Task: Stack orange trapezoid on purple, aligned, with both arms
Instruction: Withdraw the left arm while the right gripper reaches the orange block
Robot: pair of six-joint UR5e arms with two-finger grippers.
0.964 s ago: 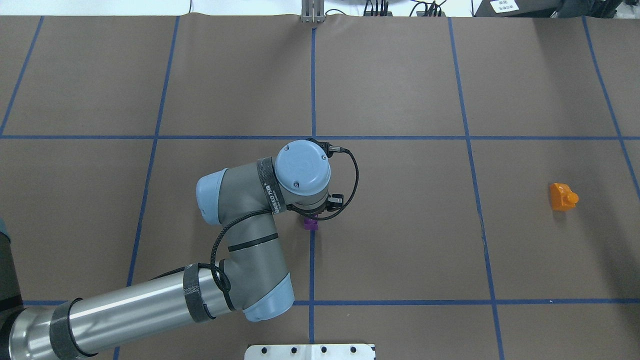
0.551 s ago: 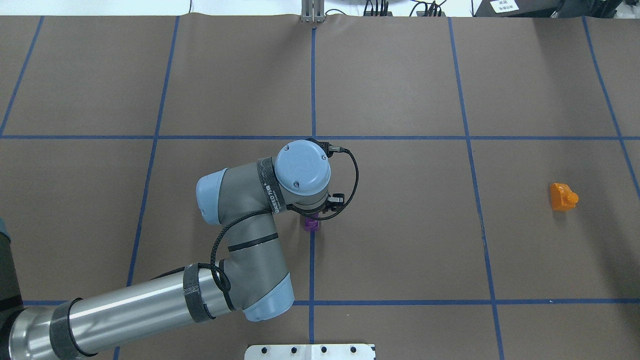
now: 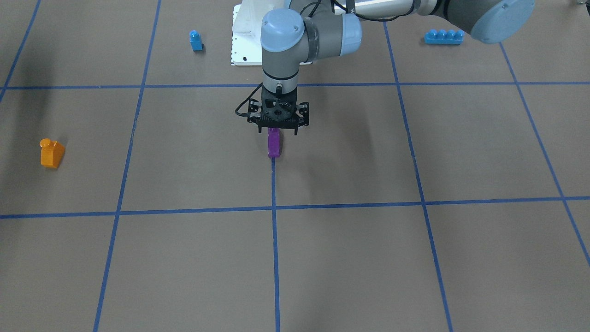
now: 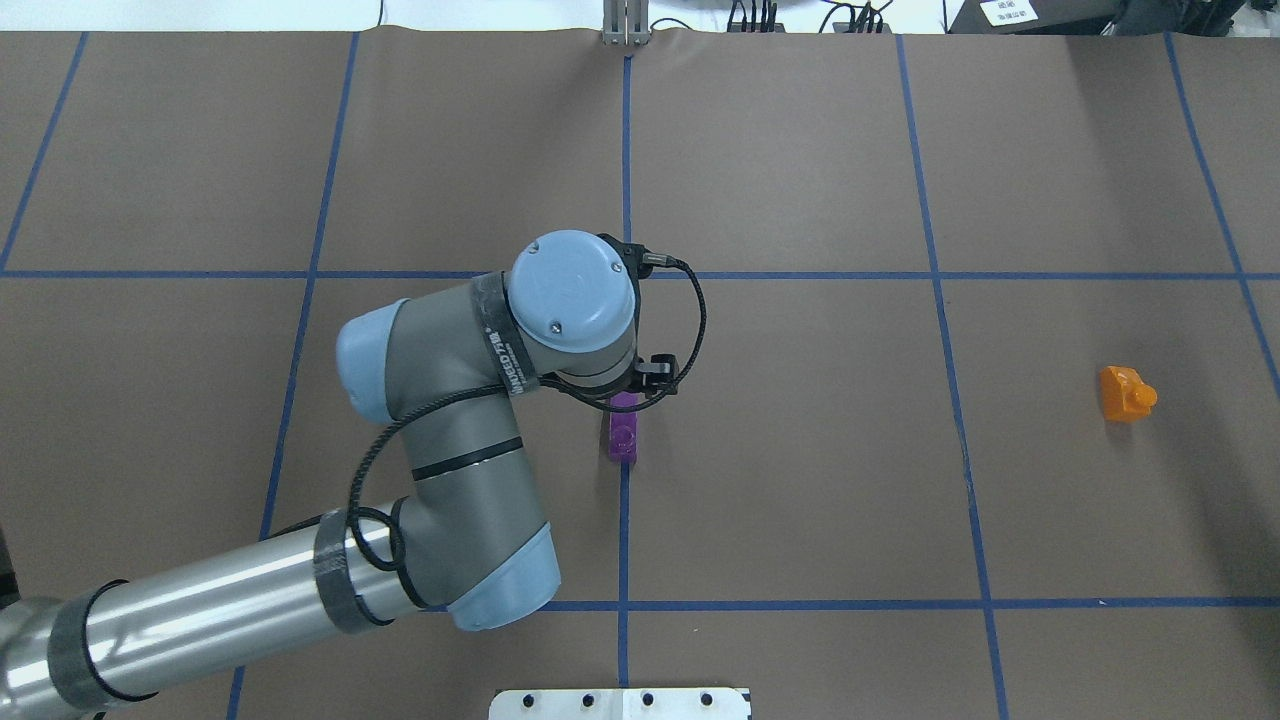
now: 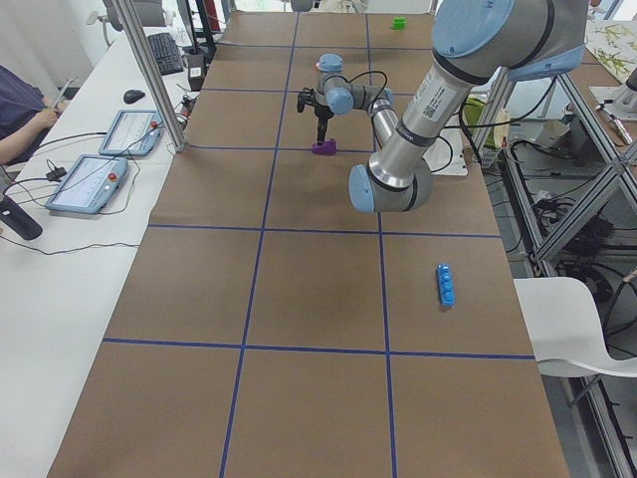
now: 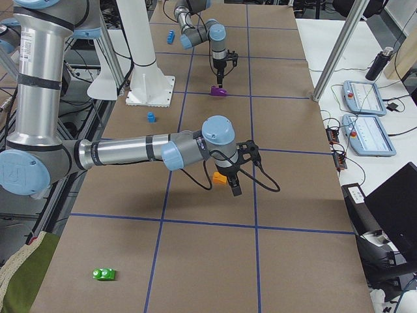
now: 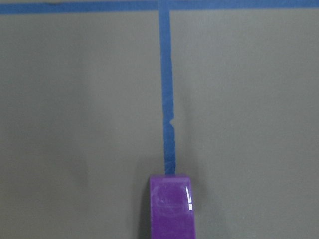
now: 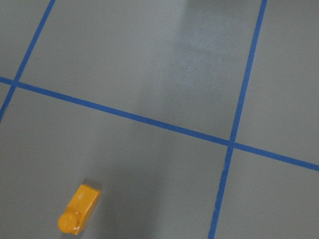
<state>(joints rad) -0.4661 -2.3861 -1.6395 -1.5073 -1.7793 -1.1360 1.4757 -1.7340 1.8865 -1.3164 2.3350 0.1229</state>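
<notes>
We see left pincer just above purple block on blue line. Right pincer hangs near orange block. Apart or together? The jaws are apart on the left one; we cannot tell for the right.

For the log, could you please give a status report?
Left end effector above purple block, grip open. Right end effector near orange block, state unclear. Nothing between blocks.

I see the purple trapezoid lying on the tape line mid-table. The orange trapezoid lies well apart, toward the robot's right.
</notes>
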